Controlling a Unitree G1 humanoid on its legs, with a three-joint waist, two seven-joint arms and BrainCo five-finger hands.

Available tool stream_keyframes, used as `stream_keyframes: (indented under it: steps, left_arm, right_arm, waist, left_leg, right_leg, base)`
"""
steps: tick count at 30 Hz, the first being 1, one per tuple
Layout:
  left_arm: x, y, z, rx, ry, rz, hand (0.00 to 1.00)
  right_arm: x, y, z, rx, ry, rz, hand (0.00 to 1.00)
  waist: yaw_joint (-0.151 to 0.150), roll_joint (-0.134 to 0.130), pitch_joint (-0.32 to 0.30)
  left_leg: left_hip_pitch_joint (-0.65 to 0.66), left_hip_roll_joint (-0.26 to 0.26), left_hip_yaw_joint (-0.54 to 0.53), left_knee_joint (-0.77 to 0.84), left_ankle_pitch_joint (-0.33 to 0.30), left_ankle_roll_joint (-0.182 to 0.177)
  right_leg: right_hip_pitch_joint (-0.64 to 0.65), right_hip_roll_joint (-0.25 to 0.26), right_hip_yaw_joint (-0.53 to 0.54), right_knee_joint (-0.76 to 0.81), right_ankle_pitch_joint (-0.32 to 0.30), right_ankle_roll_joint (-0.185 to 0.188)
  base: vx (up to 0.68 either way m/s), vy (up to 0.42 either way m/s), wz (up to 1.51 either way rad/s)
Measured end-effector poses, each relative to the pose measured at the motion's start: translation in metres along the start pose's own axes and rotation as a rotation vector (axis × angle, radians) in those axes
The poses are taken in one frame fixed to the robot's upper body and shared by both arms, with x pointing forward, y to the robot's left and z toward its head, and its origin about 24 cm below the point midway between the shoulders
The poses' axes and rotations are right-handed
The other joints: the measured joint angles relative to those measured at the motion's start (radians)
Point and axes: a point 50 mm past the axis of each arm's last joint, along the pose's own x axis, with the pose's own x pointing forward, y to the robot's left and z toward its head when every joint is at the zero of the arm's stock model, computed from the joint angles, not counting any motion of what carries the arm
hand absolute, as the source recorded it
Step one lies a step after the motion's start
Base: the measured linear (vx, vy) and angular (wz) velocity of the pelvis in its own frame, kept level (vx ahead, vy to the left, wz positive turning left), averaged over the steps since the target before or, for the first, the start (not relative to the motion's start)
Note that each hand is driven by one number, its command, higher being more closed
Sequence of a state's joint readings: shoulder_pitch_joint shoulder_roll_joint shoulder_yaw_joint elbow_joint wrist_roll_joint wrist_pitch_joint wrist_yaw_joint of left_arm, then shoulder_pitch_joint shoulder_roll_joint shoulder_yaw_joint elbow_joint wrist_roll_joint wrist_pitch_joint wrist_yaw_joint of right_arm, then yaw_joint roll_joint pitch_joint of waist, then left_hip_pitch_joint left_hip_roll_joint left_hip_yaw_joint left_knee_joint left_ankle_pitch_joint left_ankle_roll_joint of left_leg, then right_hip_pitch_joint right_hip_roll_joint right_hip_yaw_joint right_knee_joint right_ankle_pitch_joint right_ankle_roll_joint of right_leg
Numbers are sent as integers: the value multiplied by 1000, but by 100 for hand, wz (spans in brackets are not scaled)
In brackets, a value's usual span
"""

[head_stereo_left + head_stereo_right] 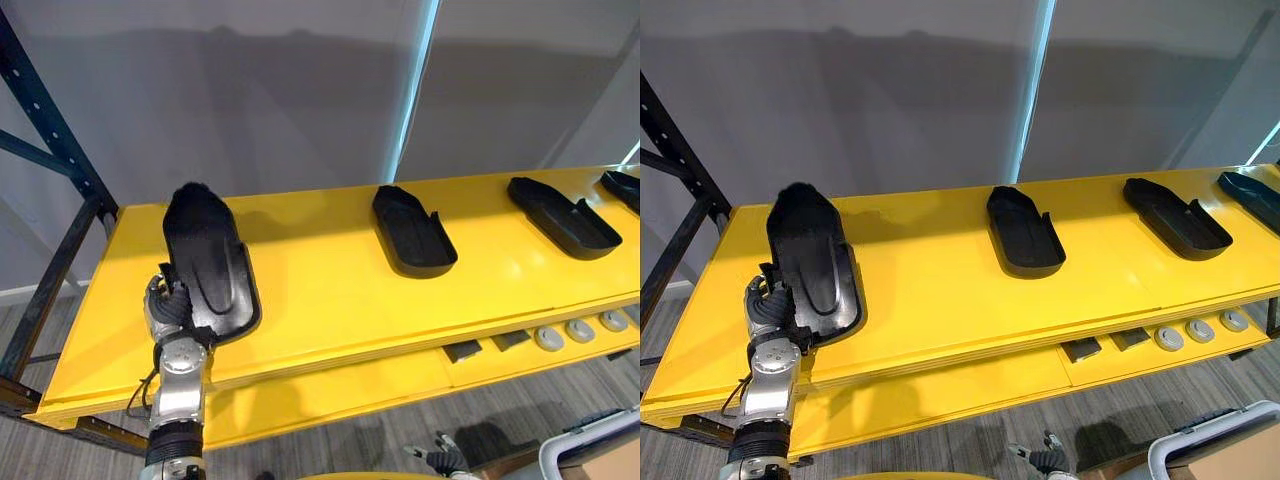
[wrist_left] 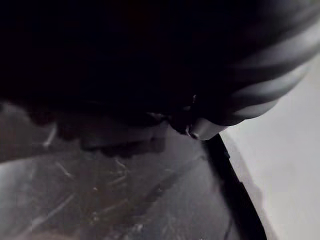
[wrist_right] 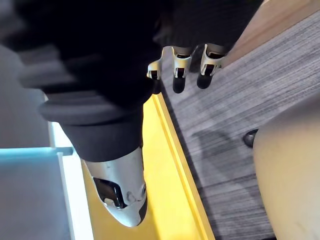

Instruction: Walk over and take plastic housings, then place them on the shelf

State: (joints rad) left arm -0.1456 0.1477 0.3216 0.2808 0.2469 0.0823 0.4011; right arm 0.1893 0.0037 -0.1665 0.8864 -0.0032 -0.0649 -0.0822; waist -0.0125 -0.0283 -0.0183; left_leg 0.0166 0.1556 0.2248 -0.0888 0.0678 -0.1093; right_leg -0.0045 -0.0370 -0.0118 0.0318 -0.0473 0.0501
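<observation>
Your plastic housing (image 1: pixel 205 255) is over the left end of the yellow shelf (image 1: pixel 330 290). Its long axis runs from the front edge toward the back, rounded end farthest from you. Your left hand (image 1: pixel 168 312) curls its fingers round the near end, while your right hand (image 3: pixel 180 62) hangs slack, holding nothing.

Left hand (image 2: pixel 250 85) (dark, ribbed) close above scratched black housing (image 2: pixel 125 200); pale surface (image 2: pixel 295 175) beside
</observation>
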Motion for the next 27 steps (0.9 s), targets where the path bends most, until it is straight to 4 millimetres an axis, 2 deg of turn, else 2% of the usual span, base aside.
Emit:
stream_keyframes:
  steps: [6, 9, 16, 19, 20, 21, 22, 24, 25, 27]
  left_arm:
    - [10, 2, 14, -34, -37, 39, 0]
    - [12, -2, 13, -54, -19, 38, 0]
    - [16, 2, 19, -46, -54, 45, 0]
    - [17, 5, 31, -50, -115, 52, 0]
    - [15, 4, 41, -62, -162, 53, 0]
    - [11, 5, 60, -77, -253, 58, 0]
    - [8, 5, 67, -83, -289, 55, 0]
    - [-10, 7, 93, -123, -437, 44, 0]
    - [-25, 8, 105, -137, -528, 32, 0]
    - [-50, 5, 115, -168, -615, 1, 0]
  right_arm:
    - [1, -1, 2, -5, -5, -2, 0]
    - [2, 0, 6, -8, -16, 0, 0]
    - [4, -2, 10, -15, -26, -4, 0]
    - [3, -3, 7, -13, -18, -8, 0]
    - [2, -3, 7, -12, -19, -9, 0]
    - [2, -3, 7, -12, -20, -9, 0]
    - [2, -4, 6, -12, -18, -9, 0]
    - [3, -3, 2, -11, -6, -7, 0]
    - [3, -2, 2, -11, -6, -6, 0]
    - [2, -2, 2, -9, -9, -6, 0]
  waist:
    - [-2, 3, 3]
    - [-4, 5, 8]
    - [-26, 6, 13]
    - [-26, 6, 13]
    - [-25, 5, 15]
    - [-21, 3, 20]
    - [-21, 3, 20]
    - [-13, 3, 21]
    - [-9, 4, 21]
    - [0, 6, 24]
  left_leg:
    - [5, -1, 0, -4, 3, 4]
    - [11, -1, -2, -5, 3, 4]
    - [15, -2, -4, -6, 3, 4]
    - [15, -3, -6, -6, 3, 4]
    - [13, -3, -8, -6, 3, 4]
    - [12, -5, -16, -6, 3, 4]
    - [11, -5, -18, -5, 3, 4]
    - [8, -5, -23, -5, 3, 4]
    - [8, -5, -24, -5, 3, 4]
    - [1, -5, -31, 4, 2, 4]
  right_leg:
    - [4, 2, 2, -2, 0, 0]
    - [9, 2, 2, -4, 0, 0]
    - [12, 1, 1, -5, 0, 0]
    - [11, 0, 1, -5, 0, 0]
    - [12, 0, -2, -5, 0, 0]
    - [15, -1, -8, -6, 0, 0]
    - [16, -2, -8, -7, -1, 1]
    - [17, -2, -8, -7, -1, 1]
    - [21, -2, -8, -8, -1, 1]
    - [25, -2, -11, -7, -1, 1]
  base:
    - [58, -1, -3]
    - [29, 0, -4]
    - [-23, 3, 0]
    - [-10, 3, 0]
    - [-6, 6, 9]
    - [-3, 9, 12]
    - [4, 9, 13]
    - [23, 9, 7]
    - [37, 4, 3]
    - [49, 1, 8]
